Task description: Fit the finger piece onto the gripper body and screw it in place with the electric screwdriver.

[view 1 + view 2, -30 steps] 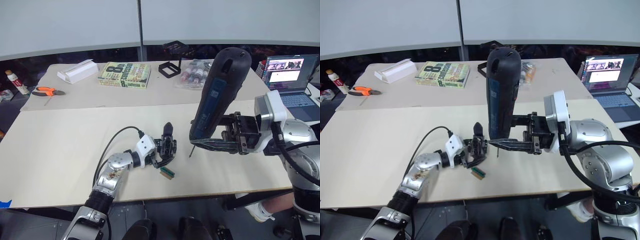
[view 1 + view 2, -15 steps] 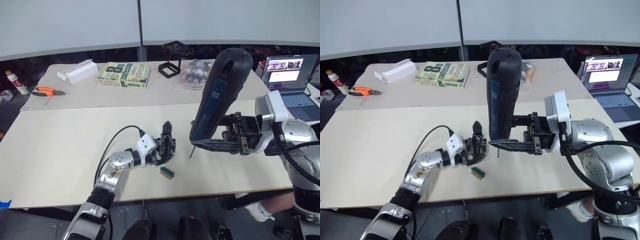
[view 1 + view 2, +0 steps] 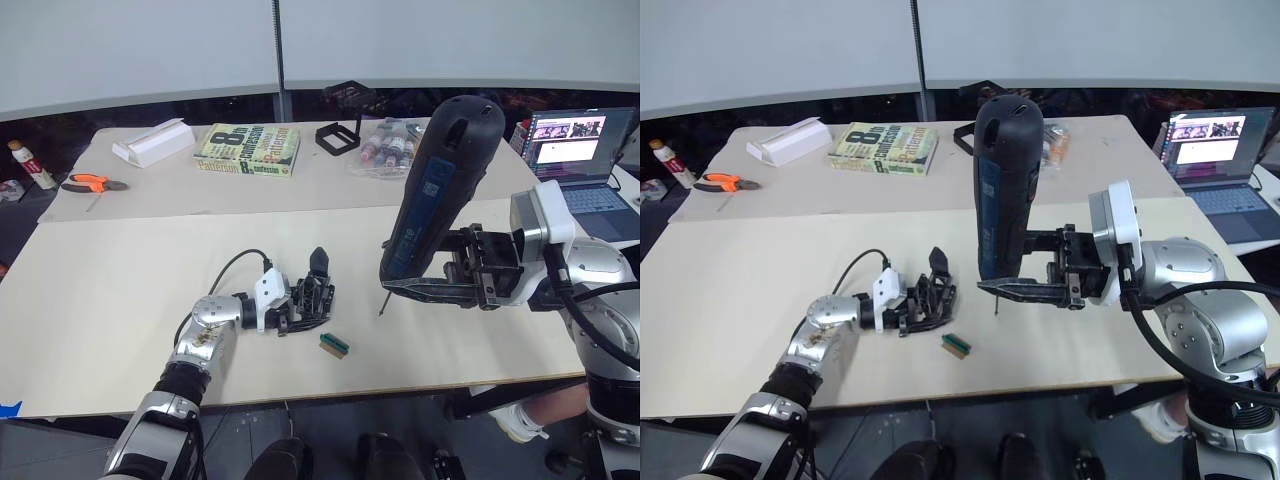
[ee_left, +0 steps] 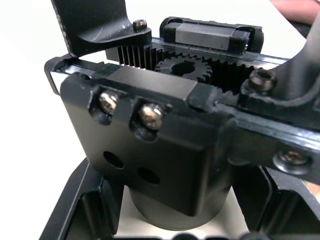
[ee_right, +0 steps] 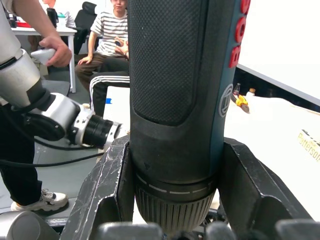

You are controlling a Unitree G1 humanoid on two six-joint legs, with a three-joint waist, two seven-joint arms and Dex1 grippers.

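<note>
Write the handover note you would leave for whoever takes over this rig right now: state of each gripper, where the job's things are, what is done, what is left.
Left gripper: shut on the gripper body, low over the table.
Right gripper: shut on the electric screwdriver, held upright, bit clear of the body.
A small green block lies beside the body.
Done: both parts grasped.
Left: whether the finger piece is seated cannot be told; bring the bit to the screw and drive it.

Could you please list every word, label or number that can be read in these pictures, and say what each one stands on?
"8" and "Patterson": cover of the book at the back of the table.
"BO", red letters cut off at the picture's edge: body of the electric screwdriver held in the right claw.
"Patterso...", partial: the book as seen in the right wrist view.
Blue label on the electric screwdriver: too small to read.
Laptop screen: too small to read.
</note>
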